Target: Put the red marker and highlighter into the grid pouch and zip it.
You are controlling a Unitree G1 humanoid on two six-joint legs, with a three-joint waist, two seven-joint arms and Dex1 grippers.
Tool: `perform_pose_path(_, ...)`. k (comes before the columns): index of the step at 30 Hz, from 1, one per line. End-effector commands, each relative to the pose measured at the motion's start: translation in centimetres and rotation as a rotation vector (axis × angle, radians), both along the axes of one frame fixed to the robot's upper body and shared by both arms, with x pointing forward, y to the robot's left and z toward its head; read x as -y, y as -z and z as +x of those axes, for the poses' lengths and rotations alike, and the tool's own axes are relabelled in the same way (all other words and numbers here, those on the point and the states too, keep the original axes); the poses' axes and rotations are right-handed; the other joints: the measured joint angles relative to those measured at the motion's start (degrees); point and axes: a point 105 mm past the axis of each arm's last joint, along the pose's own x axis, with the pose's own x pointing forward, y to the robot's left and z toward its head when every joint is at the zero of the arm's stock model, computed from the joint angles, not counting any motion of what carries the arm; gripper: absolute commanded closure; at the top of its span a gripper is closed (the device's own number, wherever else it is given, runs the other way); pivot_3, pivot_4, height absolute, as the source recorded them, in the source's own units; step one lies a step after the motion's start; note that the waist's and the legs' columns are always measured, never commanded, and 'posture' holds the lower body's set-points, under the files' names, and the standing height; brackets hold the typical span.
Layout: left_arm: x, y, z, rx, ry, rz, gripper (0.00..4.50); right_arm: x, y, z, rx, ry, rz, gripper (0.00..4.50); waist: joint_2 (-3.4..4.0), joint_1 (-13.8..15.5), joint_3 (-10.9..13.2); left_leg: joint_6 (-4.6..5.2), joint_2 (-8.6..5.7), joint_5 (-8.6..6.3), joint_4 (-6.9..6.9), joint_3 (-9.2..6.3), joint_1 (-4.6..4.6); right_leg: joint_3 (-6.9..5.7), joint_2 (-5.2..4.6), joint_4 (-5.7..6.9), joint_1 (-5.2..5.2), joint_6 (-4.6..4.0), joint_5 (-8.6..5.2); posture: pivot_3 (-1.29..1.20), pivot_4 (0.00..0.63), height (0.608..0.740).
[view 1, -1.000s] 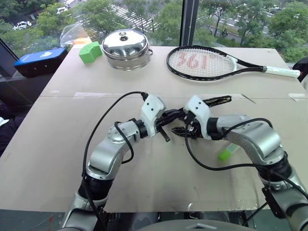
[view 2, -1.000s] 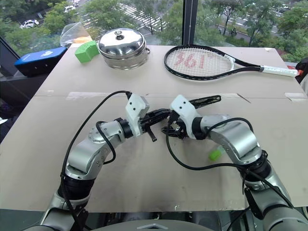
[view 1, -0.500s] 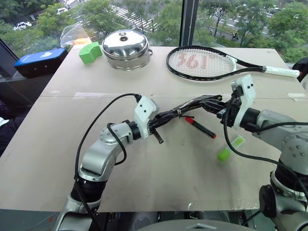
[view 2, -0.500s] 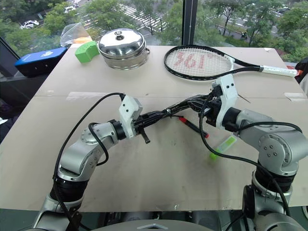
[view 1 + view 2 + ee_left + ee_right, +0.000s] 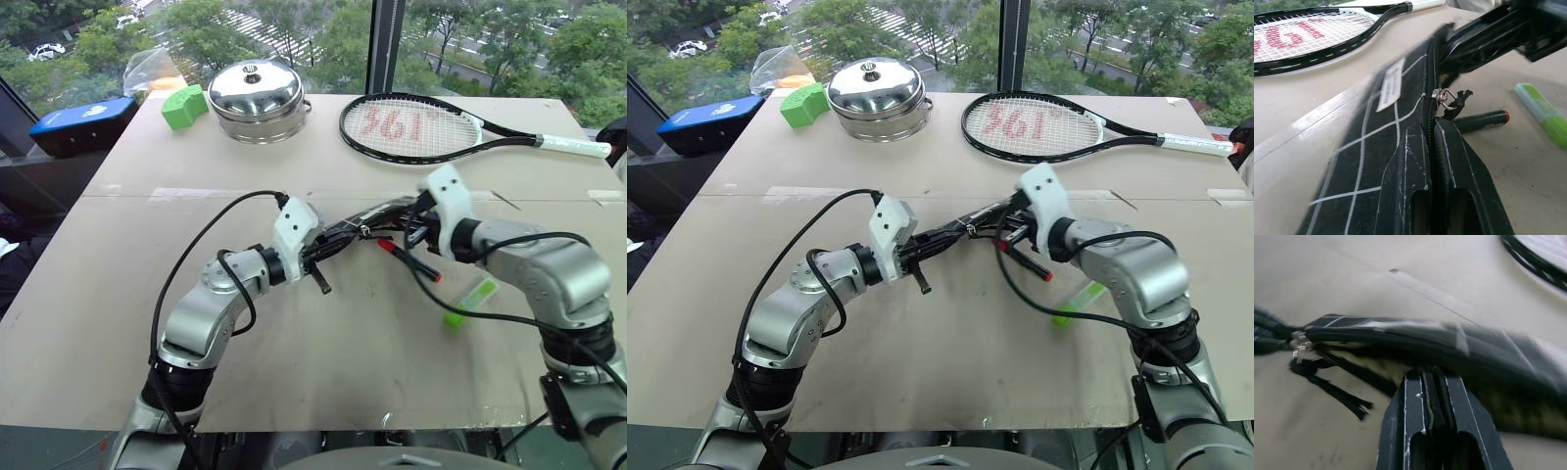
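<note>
The grid pouch [image 5: 364, 226] hung above the table [image 5: 118, 294], held between both grippers. The red marker [image 5: 409, 259] lay just right of it; the highlighter [image 5: 468, 302] farther right. The racket [image 5: 421, 127] and pot [image 5: 259, 99] lay behind it.

grid pouch [image 5: 1376, 132]: was black with a white grid and a white label
red marker [image 5: 411, 260]: had a black barrel with red ends
highlighter [image 5: 468, 301]: was lime green with a paler cap
table [image 5: 323, 352]: was plain beige
racket [image 5: 421, 129]: had a black frame, white strings with red print and a white grip
pot [image 5: 259, 98]: was shiny silver
block [image 5: 182, 106]: was green
</note>
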Motion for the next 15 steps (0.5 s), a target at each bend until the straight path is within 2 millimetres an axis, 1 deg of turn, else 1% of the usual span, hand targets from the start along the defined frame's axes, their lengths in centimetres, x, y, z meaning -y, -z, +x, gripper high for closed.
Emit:
perform_pose_path(1,0.5,-1.4,-0.1,0.069,0.029,0.005,4.5,-2.0,0.0,-0.4,0.157,-0.158,-0.144,4.41,0.0,0.02,0.0,0.0,0.0,0.0,0.0,-0.01,-0.01,-0.01,0.0,-0.01,0.0,0.0,0.0,0.0,0.15,0.74)
perform_pose_path(5,0.4,-1.1,0.0,0.067,0.03,0.023,4.5,-2.7,0.4,0.2,0.294,-0.263,-0.303,4.41,-0.02,0.03,0.0,-0.01,0.01,0.01,0.02,0.02,-0.01,-0.02,-0.01,-0.02,0.0,0.01,0.0,0.0,0.15,0.74)
perform_pose_path(7,0.3,-1.0,0.0,0.067,0.029,0.028,4.5,-2.5,0.6,0.7,0.357,-0.29,-0.382,4.41,-0.03,0.08,0.0,-0.01,0.01,0.01,0.04,0.03,-0.01,-0.02,-0.02,-0.01,0.0,0.01,0.0,0.0,0.15,0.74)
perform_pose_path(9,0.3,-1.0,0.1,0.067,0.027,0.032,4.5,-2.6,0.7,1.1,0.442,-0.332,-0.461,3.91,-0.03,0.07,0.0,-0.02,0.01,0.01,0.04,0.03,-0.01,-0.02,-0.02,-0.01,0.0,0.01,0.0,0.0,0.15,0.74)
perform_pose_path(10,0.3,-0.9,0.1,0.066,0.023,0.034,4.5,-2.8,1.1,1.0,0.451,-0.374,-0.5,3.65,-0.03,0.04,0.0,-0.03,0.01,0.02,0.05,0.03,-0.01,-0.02,-0.02,-0.01,0.0,0.01,0.0,0.0,0.15,0.74)
perform_pose_path(14,0.2,-0.7,0.4,0.059,0.004,0.036,4.5,-2.9,1.7,0.9,0.48,-0.422,-0.558,1.69,-0.03,0.04,0.0,-0.06,0.04,0.04,0.04,0.03,-0.01,-0.03,-0.01,-0.01,0.0,0.01,0.0,0.0,0.15,0.74)
perform_pose_path(15,0.1,-0.7,0.5,0.059,0.001,0.038,4.5,-2.9,1.7,1.0,0.489,-0.42,-0.564,1.38,-0.03,0.04,0.01,-0.1,0.05,0.06,0.04,0.02,-0.01,-0.04,-0.02,0.0,0.0,0.0,0.0,0.0,0.15,0.74)
